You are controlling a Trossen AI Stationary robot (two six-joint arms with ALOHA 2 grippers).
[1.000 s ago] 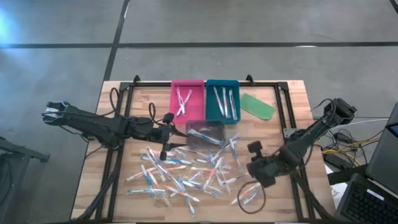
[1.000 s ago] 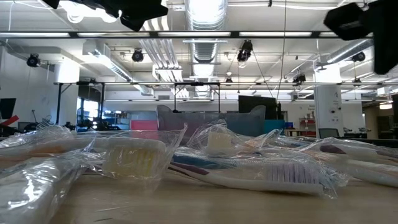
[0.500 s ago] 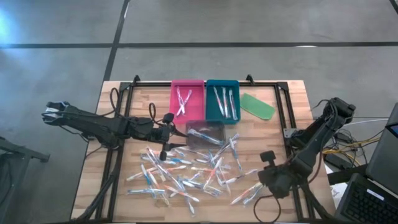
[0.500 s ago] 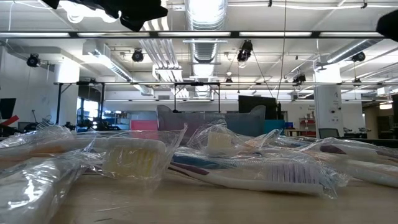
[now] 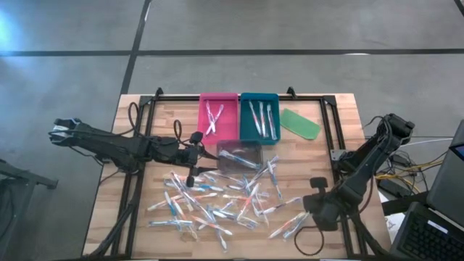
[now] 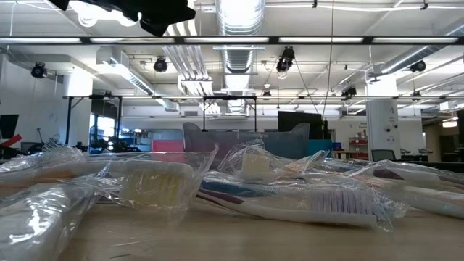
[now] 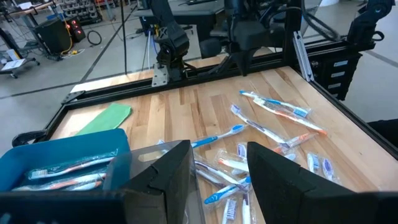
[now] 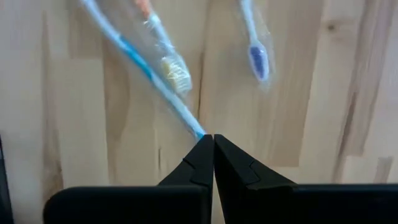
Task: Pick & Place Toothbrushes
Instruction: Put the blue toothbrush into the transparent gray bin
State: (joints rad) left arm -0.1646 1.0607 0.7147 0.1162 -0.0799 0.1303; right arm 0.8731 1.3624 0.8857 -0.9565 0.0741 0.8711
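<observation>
Toothbrushes (image 5: 217,199) lie at mixed angles on your table (image 5: 326,138); right gripper (image 8: 213,138) (fingers pressed together) is above one blue handle's end.

free: bare table (image 5: 341,123) right of green piece (image 5: 300,123) | blocked: toothbrushes (image 5: 217,199) mid-table

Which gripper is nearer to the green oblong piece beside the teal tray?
Right. The left gripper is by the clear tray, diagonally across the teal tray from the green piece. The right gripper is at the table's near right, nearer to the green piece.
</observation>
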